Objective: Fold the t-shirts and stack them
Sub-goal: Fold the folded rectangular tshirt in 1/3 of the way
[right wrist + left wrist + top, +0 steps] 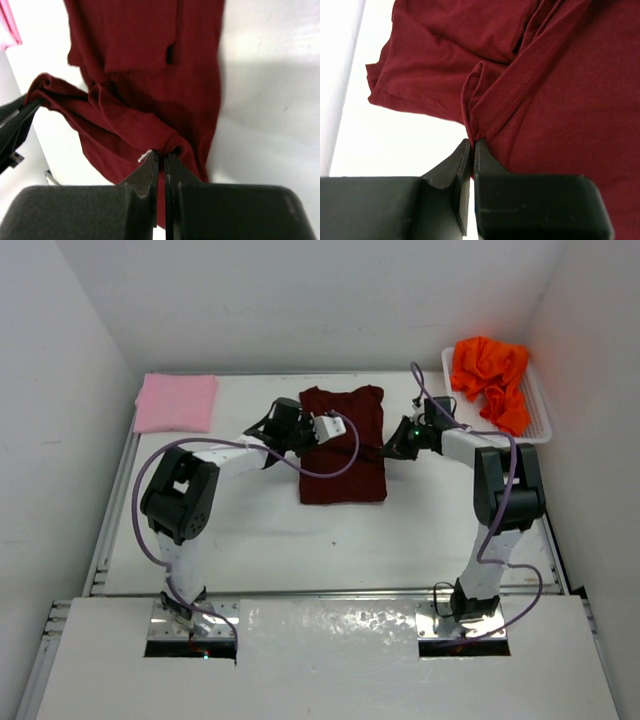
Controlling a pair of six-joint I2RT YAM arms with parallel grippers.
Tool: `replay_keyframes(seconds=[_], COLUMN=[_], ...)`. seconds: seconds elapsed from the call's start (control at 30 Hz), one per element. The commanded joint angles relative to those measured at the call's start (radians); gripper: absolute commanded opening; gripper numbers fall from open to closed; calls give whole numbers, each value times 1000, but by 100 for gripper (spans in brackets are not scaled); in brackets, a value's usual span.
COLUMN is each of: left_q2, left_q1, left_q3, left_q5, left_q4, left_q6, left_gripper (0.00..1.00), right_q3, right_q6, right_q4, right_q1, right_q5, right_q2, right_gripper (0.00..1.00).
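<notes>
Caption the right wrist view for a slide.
Right end effector shut on a raised fold of the maroon t-shirt over the white table.

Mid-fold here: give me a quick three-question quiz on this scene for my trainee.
1. True or false: the orange t-shirt lies folded on the table.
2. Which t-shirt do both arms' jaws pinch?
3. Fill in: the pink t-shirt lies folded at the table's far ___ corner.
Key: 1 false, it lies crumpled in the white basket; 2 the maroon t-shirt; 3 left.
</notes>
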Motion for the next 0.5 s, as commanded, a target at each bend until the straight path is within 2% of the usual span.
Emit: replay_keyframes(seconds=[0.0, 0.13, 0.3, 0.37, 0.4, 0.43, 0.47], left_q2=[25, 54, 94, 106, 109, 111, 112], left_q1=[9, 11, 21, 23, 24, 26, 32], left_q3=[43, 50, 59, 70, 75, 78, 85], left_q5=[26, 10, -16, -32, -38, -49, -65], left_q4=[69, 85, 137, 145, 151, 156, 161], left_q6=[-19, -21, -25, -22, -28, -33, -39], left_gripper=[0, 0, 0, 15, 22, 32, 37], right_q3=[71, 132, 183, 218, 235, 267, 281], right_q6=[-10, -15, -35, -62, -108, -131, -156], right_q4=[41, 41, 19, -22, -37, -56, -83], right_q1=[-17, -22, -35, -40, -40, -42, -42], right_q5=[-7, -11, -2, 24, 39, 73, 90], right_q2=[42, 93, 137, 142, 139, 125, 116], right_gripper=[0, 0, 11, 20, 28, 31, 34])
